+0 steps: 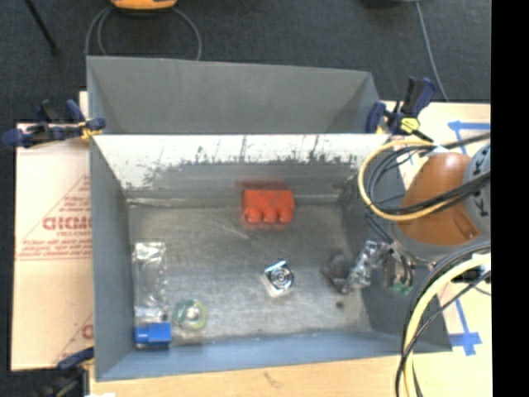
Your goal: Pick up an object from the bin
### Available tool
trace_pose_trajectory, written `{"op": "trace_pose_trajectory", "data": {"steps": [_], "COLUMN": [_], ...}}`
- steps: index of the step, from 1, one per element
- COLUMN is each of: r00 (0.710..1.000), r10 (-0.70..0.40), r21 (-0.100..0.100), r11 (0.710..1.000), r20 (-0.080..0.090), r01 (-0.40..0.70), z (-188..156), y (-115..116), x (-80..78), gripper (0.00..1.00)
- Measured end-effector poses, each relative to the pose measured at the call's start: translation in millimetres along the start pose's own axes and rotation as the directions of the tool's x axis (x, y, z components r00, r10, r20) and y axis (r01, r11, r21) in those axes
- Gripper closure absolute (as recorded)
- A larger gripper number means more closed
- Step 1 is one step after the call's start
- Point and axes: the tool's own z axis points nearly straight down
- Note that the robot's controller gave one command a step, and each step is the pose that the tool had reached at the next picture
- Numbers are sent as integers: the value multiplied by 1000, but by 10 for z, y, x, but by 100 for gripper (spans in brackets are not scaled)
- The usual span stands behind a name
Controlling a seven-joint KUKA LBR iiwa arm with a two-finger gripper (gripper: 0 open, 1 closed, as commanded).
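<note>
The small dark lump [336,271] was the thing nearest me, low on the floor of the grey bin [248,151] close to its right wall, and most of what could go wrong began there. It sat near where the floor meets that wall, so a closing stroke from my gripper [360,270] might have scraped the metal or nudged the lump aside rather than trapping it. It was dark against a shadowed patch. I judged that a grip set a little off centre would pinch only an edge and let it drop on the lift.

The shiny metal piece [278,278] lay apart from the lump, toward the view's left, and I did not expect to knock it. The red block [267,205] was well apart toward the back wall. The clear bag [150,275], the blue piece [153,334] and the pale round thing [190,314] were away in the near left corner.

As to my jaws, I could not tell whether they were released or clenched; the metal there read as a tangle. The lump lay just beside my gripper on the view's left side, perhaps touching its tip. It was not plainly between the jaws, so I would not call it held.
</note>
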Motion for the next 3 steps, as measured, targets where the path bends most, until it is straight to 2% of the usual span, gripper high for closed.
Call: {"op": "trace_pose_trajectory", "data": {"steps": [1,2,3], "r00": [999,1000,1000], "r10": [39,23,3], "r21": [-1,0,-1], "r11": [999,1000,1000], "r20": [-6,-8,-4], "r01": [-39,-23,-3], "z": [-538,-812,-1452], "y": [97,176,160], "x": [26,-19,-65], "gripper": [100,100,100]}}
